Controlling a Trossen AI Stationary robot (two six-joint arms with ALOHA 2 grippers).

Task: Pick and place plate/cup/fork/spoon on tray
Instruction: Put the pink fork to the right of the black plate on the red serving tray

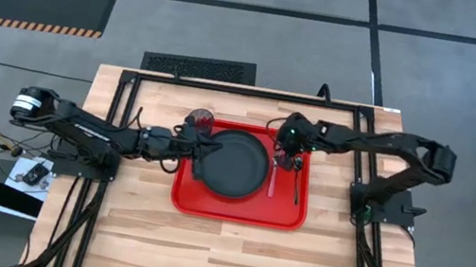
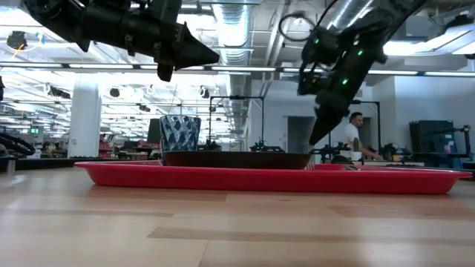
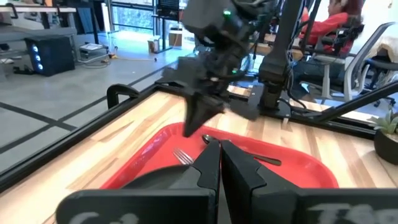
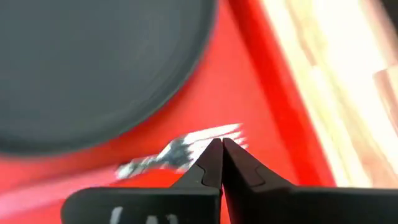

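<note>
**Locating the cutlery relative to the right pincer**

Hanging above the tray's (image 1: 237, 212) far right part, the right pincer (image 1: 290, 154) points down at the strip of red between the plate (image 1: 235, 163) and the tray's right rim. Its fingers are pressed together and hold nothing. The fork (image 4: 180, 149) lies directly below the fingertips, tines visible in the right wrist view. The spoon (image 1: 297, 183) lies just beside it; both long axes run parallel to the tray's right rim. The cup (image 2: 179, 133) stands at the tray's far left corner, near the plate. The left pincer (image 1: 202, 137) hovers above the plate's left edge, fingers likewise pressed together and empty. All four items appear to rest on the tray, which sits on the bench (image 1: 200, 252). The right arm is the nearer one to the cutlery.
</note>
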